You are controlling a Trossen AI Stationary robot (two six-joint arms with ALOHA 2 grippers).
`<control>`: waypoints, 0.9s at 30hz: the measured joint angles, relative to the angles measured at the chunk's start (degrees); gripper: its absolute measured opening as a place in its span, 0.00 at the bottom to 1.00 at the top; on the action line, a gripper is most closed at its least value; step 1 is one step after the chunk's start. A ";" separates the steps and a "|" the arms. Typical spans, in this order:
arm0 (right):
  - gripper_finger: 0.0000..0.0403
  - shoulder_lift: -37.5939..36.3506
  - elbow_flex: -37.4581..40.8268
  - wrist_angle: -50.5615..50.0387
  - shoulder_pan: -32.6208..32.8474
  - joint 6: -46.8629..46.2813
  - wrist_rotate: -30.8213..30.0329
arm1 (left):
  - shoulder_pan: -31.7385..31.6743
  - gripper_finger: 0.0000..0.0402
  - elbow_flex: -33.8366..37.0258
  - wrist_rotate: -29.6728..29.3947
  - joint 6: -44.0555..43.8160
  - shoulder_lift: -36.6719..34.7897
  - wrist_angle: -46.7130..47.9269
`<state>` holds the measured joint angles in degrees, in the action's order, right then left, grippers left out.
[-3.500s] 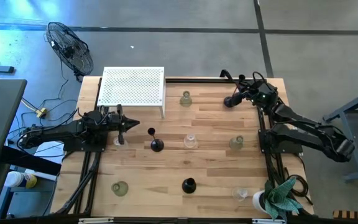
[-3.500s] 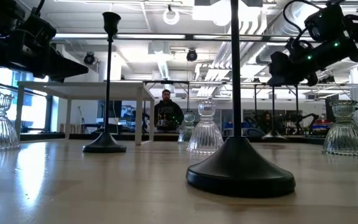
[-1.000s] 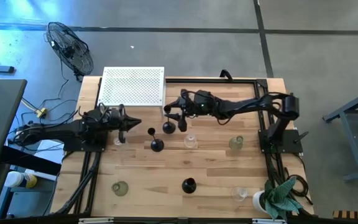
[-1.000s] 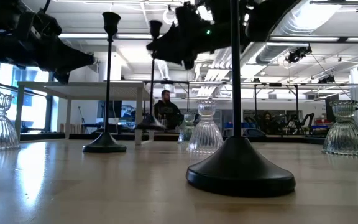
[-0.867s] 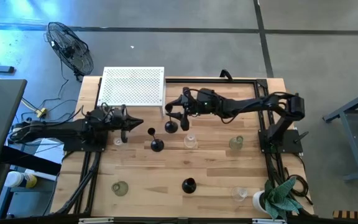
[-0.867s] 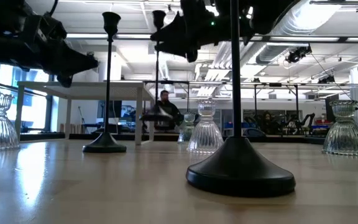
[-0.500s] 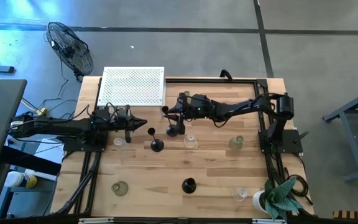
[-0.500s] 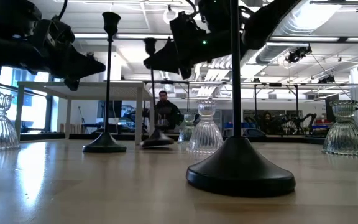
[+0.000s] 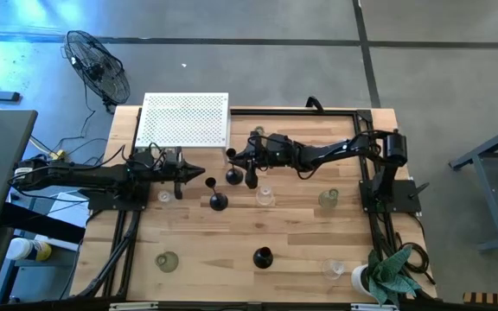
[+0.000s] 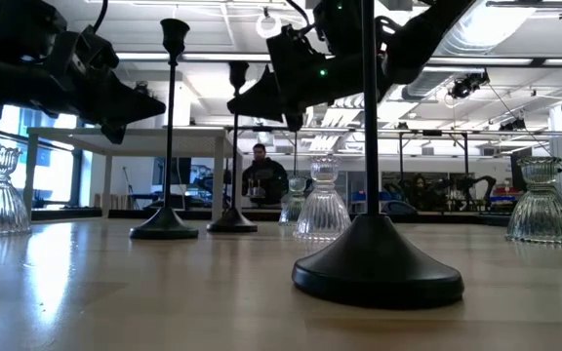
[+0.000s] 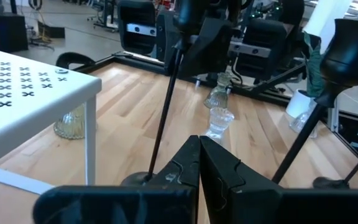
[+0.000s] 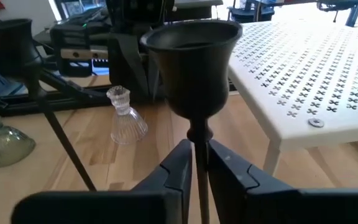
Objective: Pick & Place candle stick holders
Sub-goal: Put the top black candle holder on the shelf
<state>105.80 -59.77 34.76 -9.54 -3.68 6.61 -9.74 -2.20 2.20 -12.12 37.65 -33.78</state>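
here the right gripper point(image 9: 251, 164) reaches across the table point(image 9: 301, 238) toward its middle, its fingers point(image 12: 178, 163) pinched narrow around the thin stem of a black holder point(image 9: 233, 176), just below the cup. that holder stands upright with its base on the wood, just in front of the white rack point(image 9: 185, 120) corner and just beside a second black holder point(image 9: 219, 201). in the low view the held one point(image 10: 234, 146) sits behind and right of the second point(image 10: 168, 136).

the left gripper point(image 9: 195, 172) hovers near the rack's front edge, jaws fully closed on nothing, tip pointing at the two black holders. a clear glass holder point(image 9: 162, 195) sits just beside it.

a third black holder point(image 9: 263, 257) stands nearer the front edge. another glass holder point(image 9: 265, 196) sits just right of the held one, a greenish one point(image 9: 328, 199) farther right, and another greenish one point(image 9: 167, 262) at front left.
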 joint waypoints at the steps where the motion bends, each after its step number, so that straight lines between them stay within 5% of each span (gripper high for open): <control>1: 0.10 0.00 -0.02 0.02 0.00 -0.02 -0.04 | 0.00 0.00 0.00 0.00 0.00 0.00 -0.13; 17: 0.62 -11.42 -0.04 -12.41 -0.20 2.53 -3.48 | 0.00 0.00 -4.55 -0.22 2.84 0.00 3.21; 22: 0.56 -18.99 0.35 -25.17 1.01 5.67 -8.52 | 0.00 0.00 -7.35 -0.24 3.28 0.99 3.99; 27: 0.27 -25.25 10.33 -19.57 2.83 6.93 -11.74 | 0.00 0.01 -9.06 -1.68 2.86 6.63 3.91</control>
<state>80.55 -49.44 15.19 -6.71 3.24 -5.13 -9.74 -11.26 0.52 -9.26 44.28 -29.87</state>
